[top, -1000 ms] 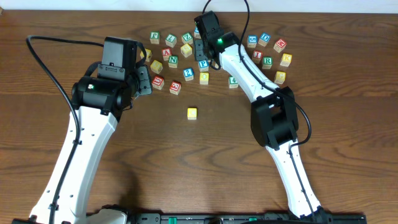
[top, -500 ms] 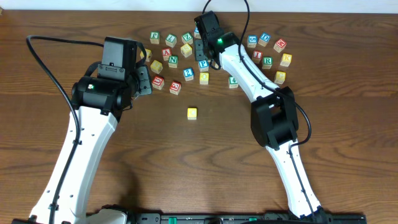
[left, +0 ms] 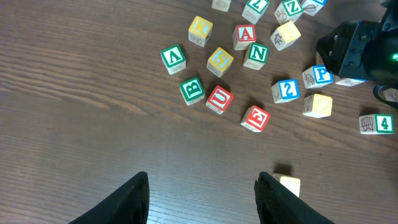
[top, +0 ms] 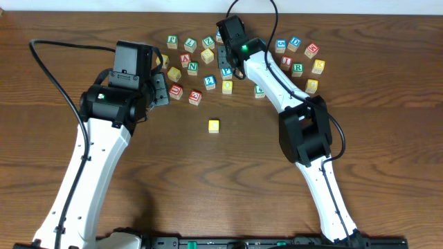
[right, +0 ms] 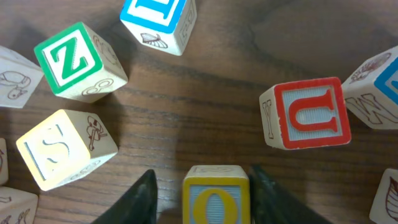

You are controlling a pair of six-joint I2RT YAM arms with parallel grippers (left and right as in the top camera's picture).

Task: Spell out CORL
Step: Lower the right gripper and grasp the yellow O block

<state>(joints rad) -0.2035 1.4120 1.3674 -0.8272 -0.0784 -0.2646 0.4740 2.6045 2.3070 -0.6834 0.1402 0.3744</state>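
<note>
CORL's O cube (right: 216, 198), yellow-topped, sits far on the table (top: 387, 138) among the other letter cubes (top: 192, 68), between the fingers of the right end effector (right: 202, 183). Those fingers have just drawn in around it: 1 stands right against the cube's side and the other shows a thin gap, so we judge it not yet clenched. 1 lone yellow cube (top: 213, 125) waits nearer, mid-table. The left end effector (left: 202, 186) hangs released, holding nothing, unchanged. We expect the squeeze to finish before any lift.
</note>
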